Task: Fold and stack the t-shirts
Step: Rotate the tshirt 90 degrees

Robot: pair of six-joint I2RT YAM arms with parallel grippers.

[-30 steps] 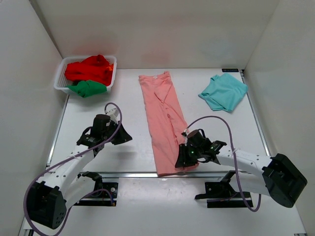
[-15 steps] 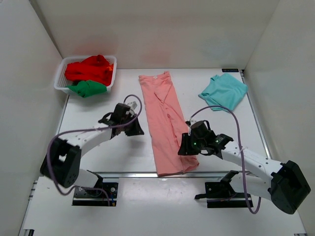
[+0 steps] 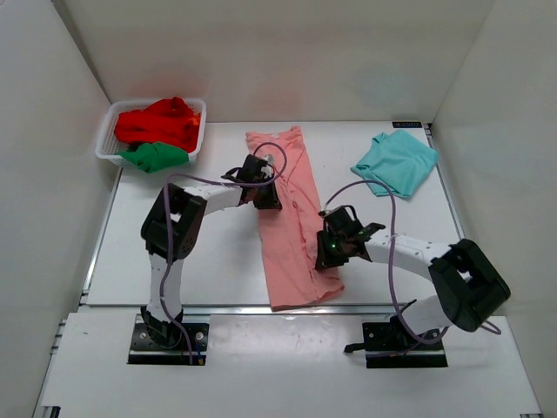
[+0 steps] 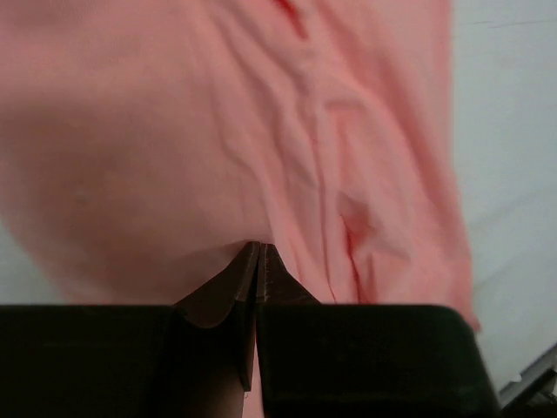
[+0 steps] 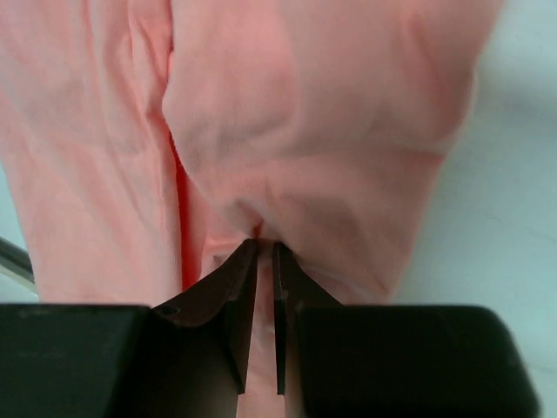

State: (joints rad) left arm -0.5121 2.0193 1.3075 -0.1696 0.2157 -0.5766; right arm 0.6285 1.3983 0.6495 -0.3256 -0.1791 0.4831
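A salmon-pink t-shirt [image 3: 287, 226] lies as a long strip down the middle of the table. My left gripper [image 3: 268, 193] is at its upper left edge, and in the left wrist view the jaws [image 4: 258, 248] are shut with pink fabric [image 4: 174, 131] puckered at the tips. My right gripper [image 3: 328, 254] is at the shirt's lower right edge. In the right wrist view it [image 5: 265, 244] is pinched on a fold of the pink fabric [image 5: 331, 104]. A light teal t-shirt [image 3: 396, 164] lies folded at the back right.
A white mesh basket [image 3: 104, 144] at the back left holds a red t-shirt [image 3: 161, 122] and a green one [image 3: 155, 157]. White walls stand on three sides. The table's front edge runs just below the pink shirt's lower end.
My left arm has swung right and away from me, from bare table to the pink shirt's left edge. My right gripper has moved a little farther up the shirt's right edge.
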